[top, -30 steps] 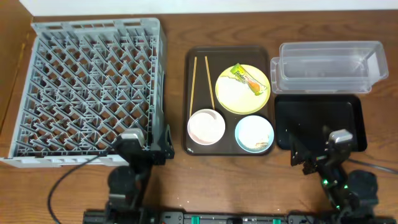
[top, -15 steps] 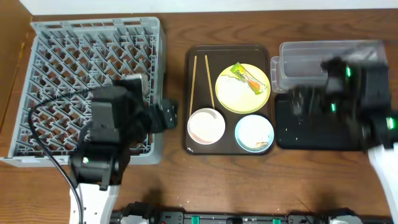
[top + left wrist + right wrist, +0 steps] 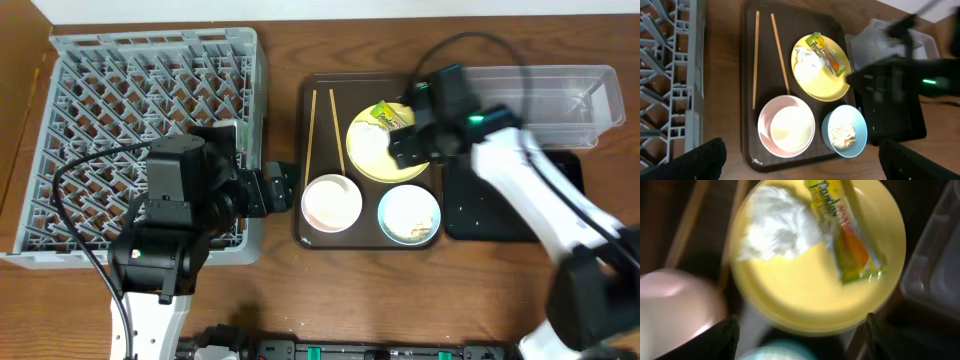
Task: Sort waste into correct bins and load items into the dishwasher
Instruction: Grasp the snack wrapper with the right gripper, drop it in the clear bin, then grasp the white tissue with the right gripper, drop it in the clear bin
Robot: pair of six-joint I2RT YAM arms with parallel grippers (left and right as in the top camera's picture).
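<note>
Wooden surface (image 3: pixel 330 300). The right gripper (image 3: pixel 405 150), fingers apart, has swung over the yellow plate (image 3: pixel 805 290). The wrapper (image 3: pixel 845 235) and tissue (image 3: pixel 777 230) lie just beneath it, so waste sorting likely starts here.

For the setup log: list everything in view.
dish rack: one, grey, left
serving tray: one, brown, centre
chopsticks: two, wooden, tray's left
plate: one, yellow, tray's back right
tissue: one, white, on plate
wrapper: one, green-yellow, on plate
pink bowl: one, tray's front left
blue bowl: one, tray's front right, holding scraps
tub: one, clear, back right
black tray: one, front right
left arm: black, over rack's corner, jaws open
right arm: white, over plate, jaws open
</note>
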